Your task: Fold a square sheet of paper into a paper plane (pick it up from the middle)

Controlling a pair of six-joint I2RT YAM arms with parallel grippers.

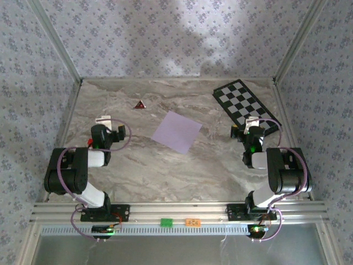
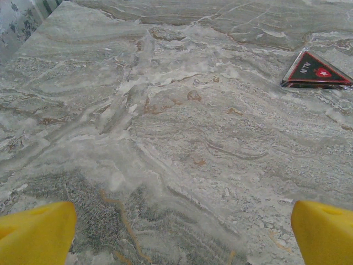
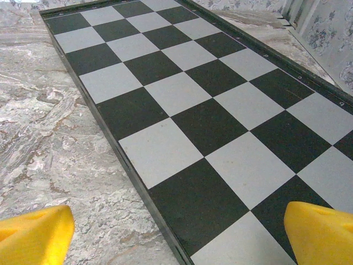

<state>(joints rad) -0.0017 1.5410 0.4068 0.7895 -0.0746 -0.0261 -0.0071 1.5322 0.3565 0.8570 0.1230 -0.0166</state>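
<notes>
Marble table (image 1: pixel 165 171); floral walls (image 1: pixel 165 38)

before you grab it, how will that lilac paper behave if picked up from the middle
The paper lies thin and flat on the table, so it likely droops at the edges. It looks light, and the smooth marbled top may let it slide when pushed.

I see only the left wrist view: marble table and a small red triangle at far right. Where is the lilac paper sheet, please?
Observer: The square sheet of paper lies at the middle of the table, right of your left tool.
Operator: Is it folded already?
Observer: No fold shows; it lies flat.
Operator: And the right tool?
Observer: The right tool is open, half over the edge of the checkered board.
</notes>
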